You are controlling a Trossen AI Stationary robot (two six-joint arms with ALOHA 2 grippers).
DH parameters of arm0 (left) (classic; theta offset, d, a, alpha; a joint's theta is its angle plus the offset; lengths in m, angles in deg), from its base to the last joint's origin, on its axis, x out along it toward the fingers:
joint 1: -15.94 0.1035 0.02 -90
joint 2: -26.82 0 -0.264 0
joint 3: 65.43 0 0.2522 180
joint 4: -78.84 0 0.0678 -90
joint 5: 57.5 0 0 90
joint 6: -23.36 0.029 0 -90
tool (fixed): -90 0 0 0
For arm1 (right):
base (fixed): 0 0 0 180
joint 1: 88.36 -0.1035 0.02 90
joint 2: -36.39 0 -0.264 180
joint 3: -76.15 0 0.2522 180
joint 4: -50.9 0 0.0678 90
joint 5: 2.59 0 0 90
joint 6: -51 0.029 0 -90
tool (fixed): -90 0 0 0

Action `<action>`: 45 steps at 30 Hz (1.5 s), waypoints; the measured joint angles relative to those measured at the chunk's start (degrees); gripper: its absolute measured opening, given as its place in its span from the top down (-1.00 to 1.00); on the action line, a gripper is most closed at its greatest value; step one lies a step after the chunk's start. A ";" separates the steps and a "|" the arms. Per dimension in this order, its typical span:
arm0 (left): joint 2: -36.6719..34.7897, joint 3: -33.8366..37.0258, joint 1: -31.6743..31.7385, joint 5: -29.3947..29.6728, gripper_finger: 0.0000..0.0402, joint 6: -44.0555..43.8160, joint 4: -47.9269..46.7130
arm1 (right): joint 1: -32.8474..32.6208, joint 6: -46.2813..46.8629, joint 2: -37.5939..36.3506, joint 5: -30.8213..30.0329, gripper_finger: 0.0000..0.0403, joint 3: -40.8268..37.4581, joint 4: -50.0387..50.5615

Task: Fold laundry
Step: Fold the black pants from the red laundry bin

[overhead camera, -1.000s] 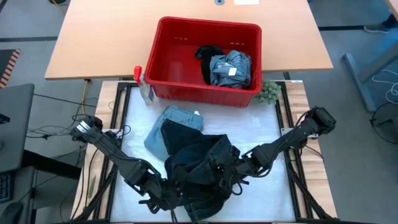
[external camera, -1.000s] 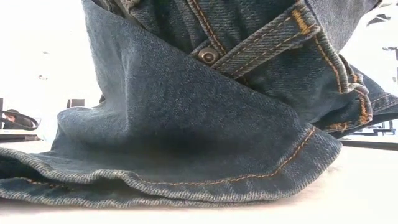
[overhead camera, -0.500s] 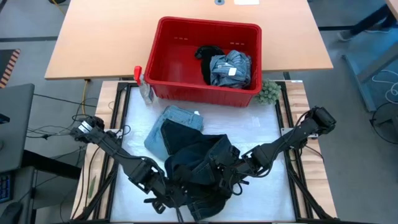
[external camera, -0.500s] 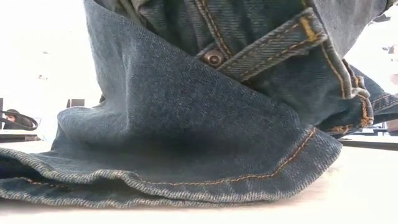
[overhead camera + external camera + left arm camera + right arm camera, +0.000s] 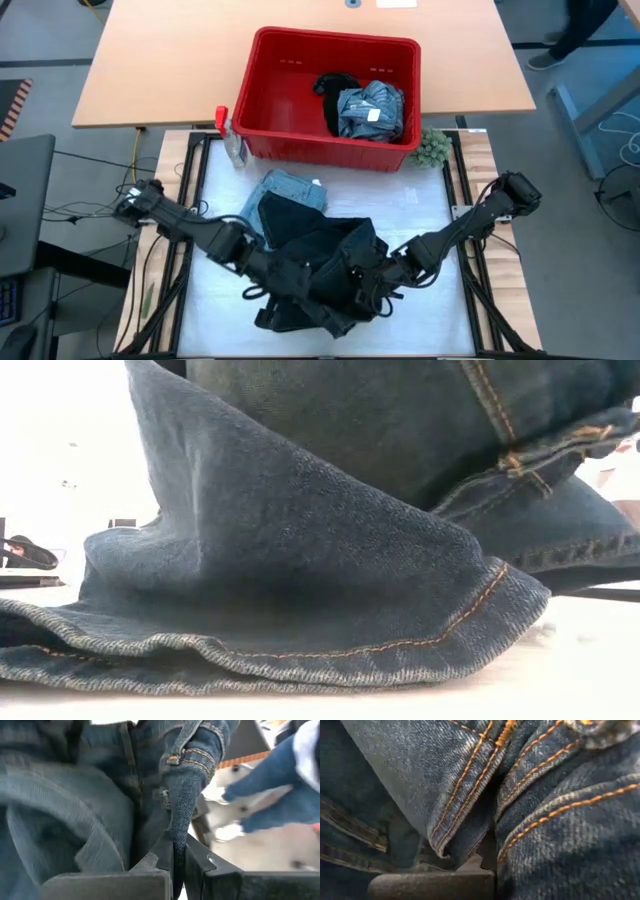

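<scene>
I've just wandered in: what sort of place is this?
Probably a robotics lab or test room: two arms over a framed white work table, loose cables on the floor, a plain wooden desk behind.

Two dark jointed arms point(image 5: 190, 222), black cables, matte black fingers point(image 5: 150, 870).

Left hand point(image 5: 173, 865) moved mainly upward, now pinched shut on a fold of the dark jeans point(image 5: 320, 270), jeans lifted and bunched higher, waistband button gone from low view, near hem unmoved.
</scene>
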 joint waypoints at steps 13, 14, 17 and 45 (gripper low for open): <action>0.59 -0.25 0.40 -5.36 1.00 -11.06 3.49 | -4.98 13.22 -0.33 -9.10 0.88 0.02 5.92; 0.70 -0.13 0.72 -4.45 1.00 -11.52 4.32 | -5.25 13.22 -0.33 -9.05 0.88 0.02 4.67; 1.51 0.17 2.24 -3.50 1.00 -12.39 6.63 | -6.07 12.88 -0.33 -9.01 0.88 0.21 2.42; 1.53 0.26 8.03 -0.64 1.00 -2.40 -1.06 | -16.42 12.90 -8.59 -19.52 0.36 1.90 3.85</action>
